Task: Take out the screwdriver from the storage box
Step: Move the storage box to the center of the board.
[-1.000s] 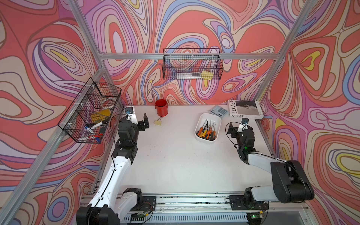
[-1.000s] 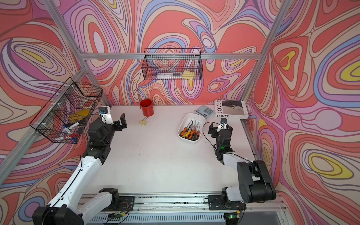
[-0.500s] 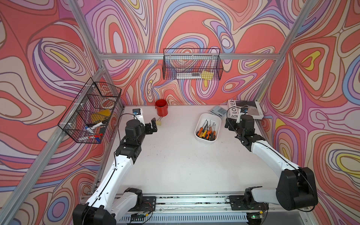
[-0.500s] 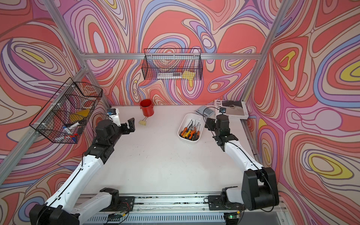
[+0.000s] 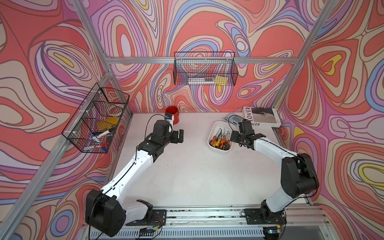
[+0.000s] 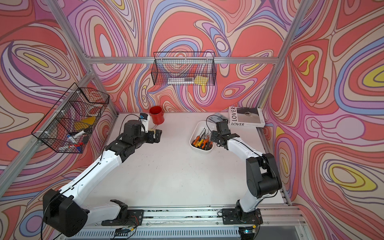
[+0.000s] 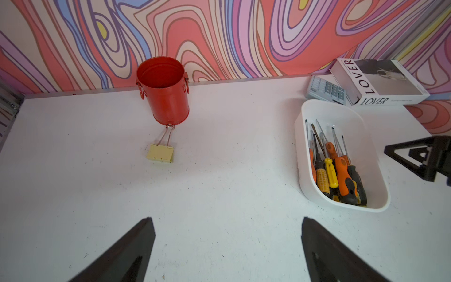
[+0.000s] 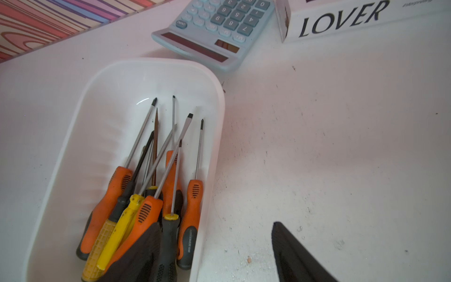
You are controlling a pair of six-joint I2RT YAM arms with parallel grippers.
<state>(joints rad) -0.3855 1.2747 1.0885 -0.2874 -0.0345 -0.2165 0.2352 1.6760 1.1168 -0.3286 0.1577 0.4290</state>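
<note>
**Q:** Where is the storage box (image 5: 217, 126) placed, and what is contained in it?

**A:** It is set on the white table (image 5: 187, 176), towards the far right, just beside a calculator (image 8: 214, 26) and near a book (image 5: 261, 118). Several screwdrivers (image 8: 146, 212) are piled in it, with handles at the near end and shafts crossed.

**Q:** How are the grippers shown?

**A:** The right gripper (image 8: 216, 225) is seen with jaws apart, astride the box wall nearest its arm. One finger is over the handles and the other is outside, over the table. Nothing is clamped. The left gripper (image 7: 227, 219) is spread wide above bare table, well apart from the box. A red cup (image 7: 163, 90) and a binder clip (image 7: 159, 155) are seen beyond it.
</note>
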